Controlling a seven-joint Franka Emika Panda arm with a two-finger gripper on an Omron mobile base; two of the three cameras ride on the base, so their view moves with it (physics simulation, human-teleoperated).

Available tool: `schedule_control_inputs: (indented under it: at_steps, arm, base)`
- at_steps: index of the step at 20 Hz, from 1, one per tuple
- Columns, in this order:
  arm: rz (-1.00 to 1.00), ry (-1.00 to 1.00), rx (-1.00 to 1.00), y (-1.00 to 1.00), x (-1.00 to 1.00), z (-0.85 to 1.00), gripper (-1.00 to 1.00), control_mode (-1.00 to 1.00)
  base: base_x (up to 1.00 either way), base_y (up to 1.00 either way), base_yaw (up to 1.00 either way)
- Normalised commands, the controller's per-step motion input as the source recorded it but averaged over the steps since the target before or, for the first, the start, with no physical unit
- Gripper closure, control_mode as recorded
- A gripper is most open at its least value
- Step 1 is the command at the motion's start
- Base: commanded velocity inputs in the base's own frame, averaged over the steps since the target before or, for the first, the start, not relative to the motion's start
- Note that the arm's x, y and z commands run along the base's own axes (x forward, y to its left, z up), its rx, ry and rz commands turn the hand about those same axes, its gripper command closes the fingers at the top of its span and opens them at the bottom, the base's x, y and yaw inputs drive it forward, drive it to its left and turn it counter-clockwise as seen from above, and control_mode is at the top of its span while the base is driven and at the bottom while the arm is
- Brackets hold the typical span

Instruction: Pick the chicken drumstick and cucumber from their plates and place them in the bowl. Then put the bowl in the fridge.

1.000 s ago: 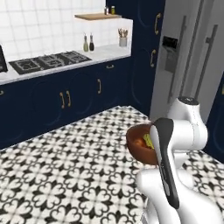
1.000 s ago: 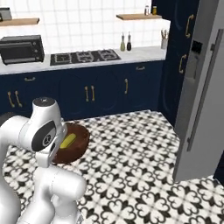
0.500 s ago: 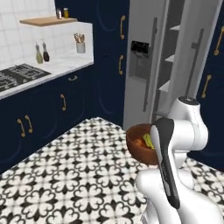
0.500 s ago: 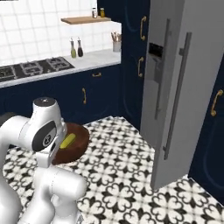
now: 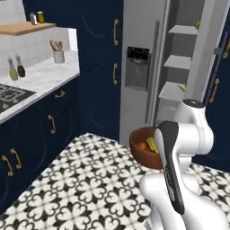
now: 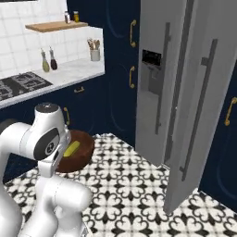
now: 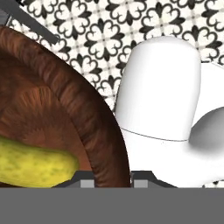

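Bowl [image 5: 143,148] at 5 o'clock in left base view, held off the floor, cucumber [image 5: 152,144] inside. Gripper [image 7: 113,177] at 6 o'clock in hand view, clamped tight on bowl rim. Fridge [image 6: 185,92] at 2 o'clock, door open.

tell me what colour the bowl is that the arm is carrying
Dark reddish-brown with a wood grain; the bowl shows this best in the hand view.
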Motion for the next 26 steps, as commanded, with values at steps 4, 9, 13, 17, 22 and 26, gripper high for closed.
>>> schedule_control_inputs:
  at_steps: [4,9,13,17,22,26]
  arm:
    - [0.0,0.0,0.0,0.0,0.0,0.0,1.0,1.0]
    - [0.0,0.0,0.0,0.0,0.0,0.0,1.0,1.0]
    - [0.0,0.0,0.0,0.0,0.0,0.0,1.0,1.0]
    - [0.0,0.0,0.0,0.0,0.0,0.0,1.0,1.0]
    - [0.0,0.0,0.0,0.0,0.0,0.0,1.0,1.0]
    - [0.0,0.0,0.0,0.0,0.0,0.0,1.0,1.0]
  base:
    - [1.0,0.82,-0.54]
    - [1.0,0.73,-0.58]
    - [1.0,0.38,-0.59]
    - [1.0,0.21,-0.53]
    - [0.59,-0.01,-0.09]
    - [0.46,0.0,-0.06]
